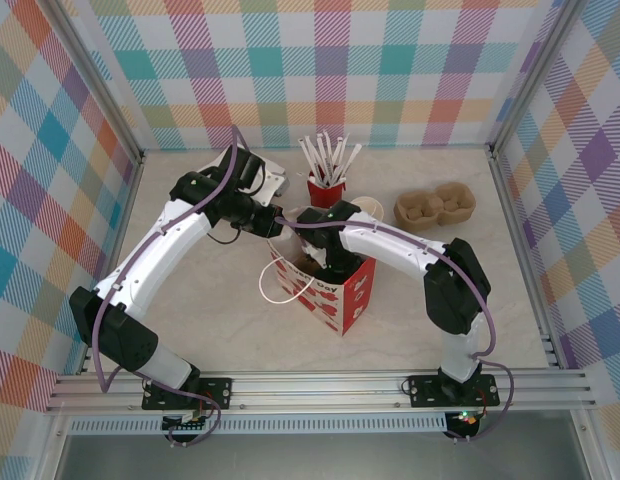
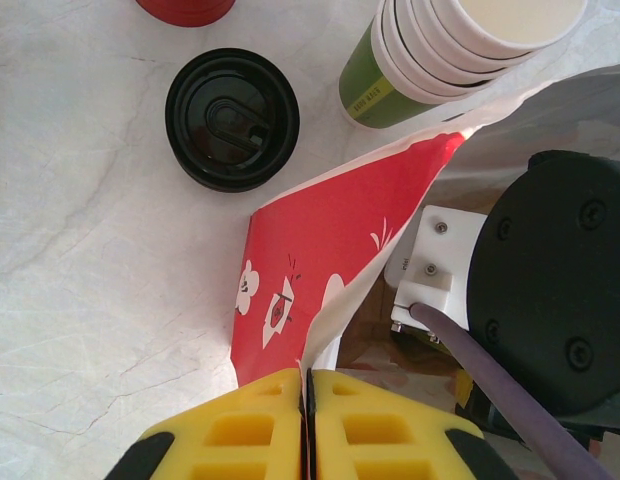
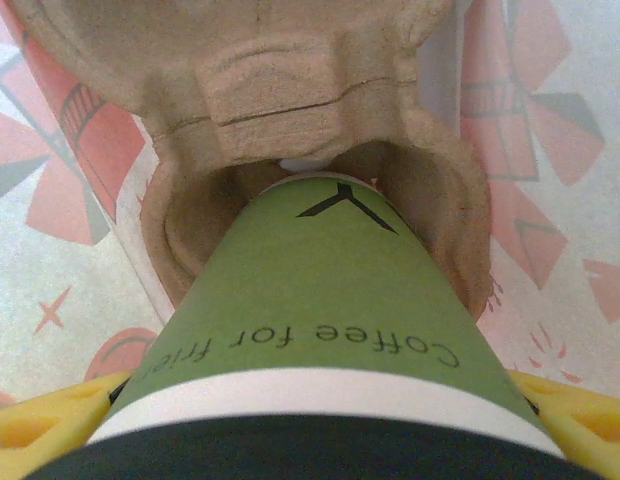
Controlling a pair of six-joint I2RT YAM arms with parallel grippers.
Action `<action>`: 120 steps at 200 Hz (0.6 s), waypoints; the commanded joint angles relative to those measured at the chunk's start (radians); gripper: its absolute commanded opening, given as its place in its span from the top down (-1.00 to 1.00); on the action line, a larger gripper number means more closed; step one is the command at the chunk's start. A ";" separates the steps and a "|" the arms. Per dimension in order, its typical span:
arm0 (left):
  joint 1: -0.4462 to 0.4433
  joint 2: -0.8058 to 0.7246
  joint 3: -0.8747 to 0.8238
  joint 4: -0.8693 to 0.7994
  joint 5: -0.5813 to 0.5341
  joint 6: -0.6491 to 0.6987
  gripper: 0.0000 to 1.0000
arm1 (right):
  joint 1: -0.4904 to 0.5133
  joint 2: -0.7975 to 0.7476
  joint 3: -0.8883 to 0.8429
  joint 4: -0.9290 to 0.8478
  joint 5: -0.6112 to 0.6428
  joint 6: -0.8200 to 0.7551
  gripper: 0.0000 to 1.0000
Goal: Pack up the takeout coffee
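Note:
A takeout coffee (image 3: 330, 300), a green paper cup with a black lid, points bottom-first into a socket of a brown pulp carrier (image 3: 280, 100) inside the red paper bag (image 1: 335, 300). My right gripper (image 3: 320, 430) is shut on this cup near its lid, a yellow finger (image 3: 30, 425) on either side, and reaches down into the bag (image 1: 325, 262). My left gripper (image 2: 308, 400) is shut on the bag's rim (image 2: 320, 250), pinching the paper edge and holding the mouth apart. In the top view it sits at the bag's far left corner (image 1: 275, 225).
A loose black lid (image 2: 232, 118) lies on the table beside a stack of green cups (image 2: 440, 50). A red cup of white sticks (image 1: 327, 185) stands behind the bag. Another pulp carrier (image 1: 435, 207) sits at the back right. Checked walls enclose the table.

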 commanded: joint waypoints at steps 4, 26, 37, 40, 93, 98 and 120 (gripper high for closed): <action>-0.008 0.004 0.004 0.003 0.023 0.001 0.79 | -0.004 -0.004 -0.016 -0.015 -0.010 -0.003 -0.34; -0.008 0.005 0.006 0.002 0.022 0.002 0.79 | -0.004 -0.007 -0.016 -0.015 -0.010 -0.002 -0.34; -0.009 0.006 0.008 0.000 0.022 0.000 0.78 | -0.003 -0.007 -0.015 -0.015 -0.010 -0.003 -0.34; -0.008 0.007 0.008 0.000 0.023 0.000 0.79 | -0.003 -0.007 -0.015 -0.014 -0.010 -0.003 -0.34; -0.010 0.008 0.014 -0.003 0.023 0.001 0.79 | -0.004 -0.006 -0.016 -0.010 -0.010 -0.005 -0.34; -0.009 0.008 0.013 -0.003 0.021 0.002 0.79 | -0.004 -0.006 -0.016 -0.010 -0.010 -0.004 -0.34; -0.009 0.011 0.015 -0.005 0.022 0.002 0.79 | -0.003 -0.007 -0.018 -0.006 -0.010 -0.006 -0.34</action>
